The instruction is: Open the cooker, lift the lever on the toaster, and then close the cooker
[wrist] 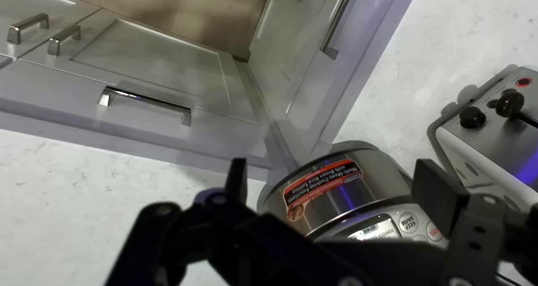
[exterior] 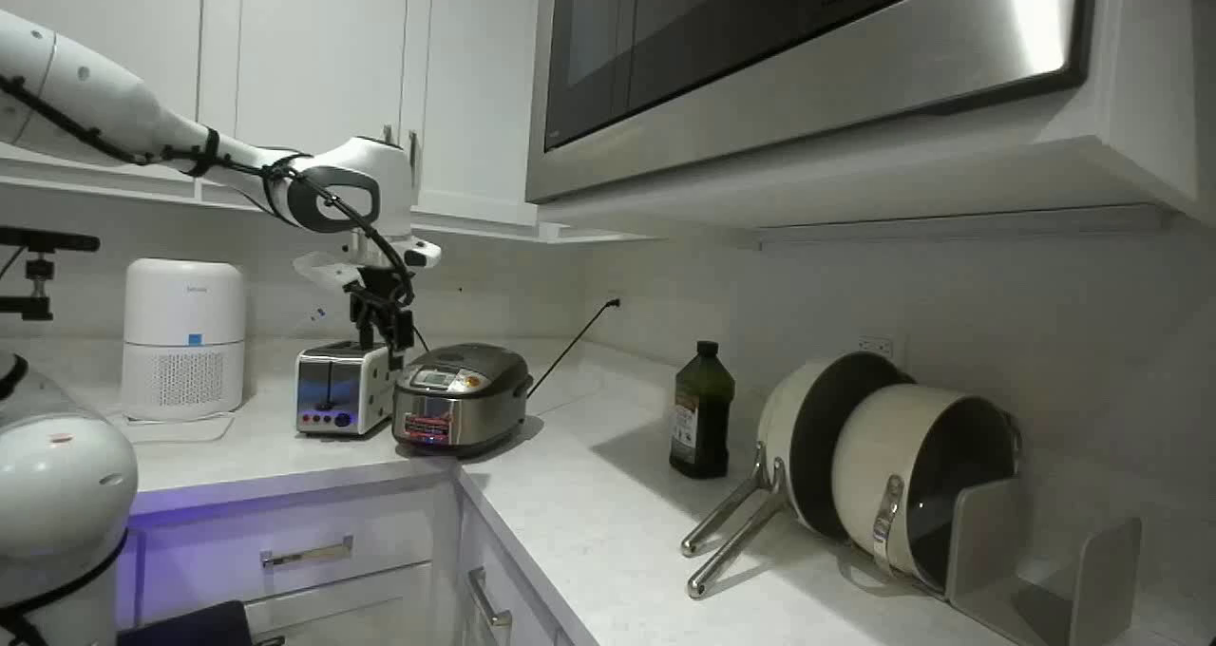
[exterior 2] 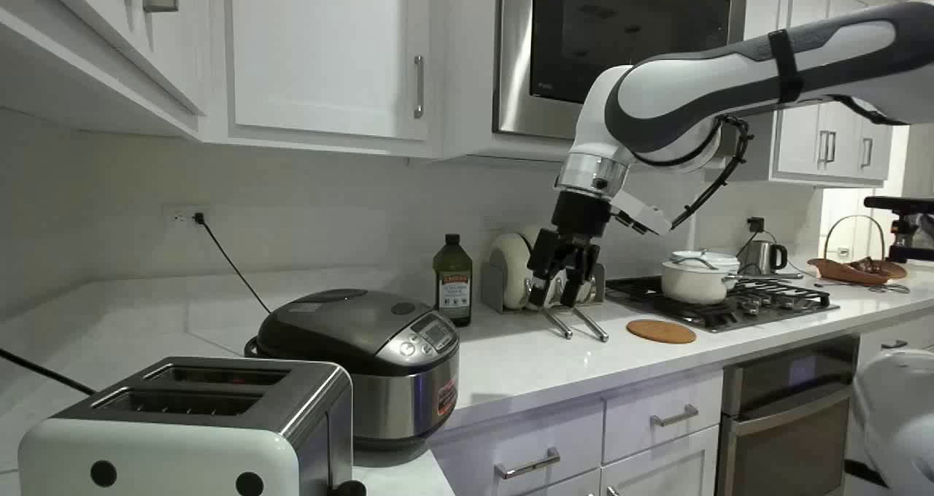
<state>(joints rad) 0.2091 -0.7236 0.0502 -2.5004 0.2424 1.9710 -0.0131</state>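
On the counter [exterior: 589,513], one closed cooker [exterior 2: 357,379], one two-slot toaster [exterior: 347,389], one bottle [exterior: 701,413], one pincer [exterior 2: 554,296] in midair, spread

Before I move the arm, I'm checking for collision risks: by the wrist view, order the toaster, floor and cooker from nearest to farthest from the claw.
1. Cooker: seen between the sides of the open claw.
2. Toaster: toward the view's right edge.
3. Floor: in the background at the top.
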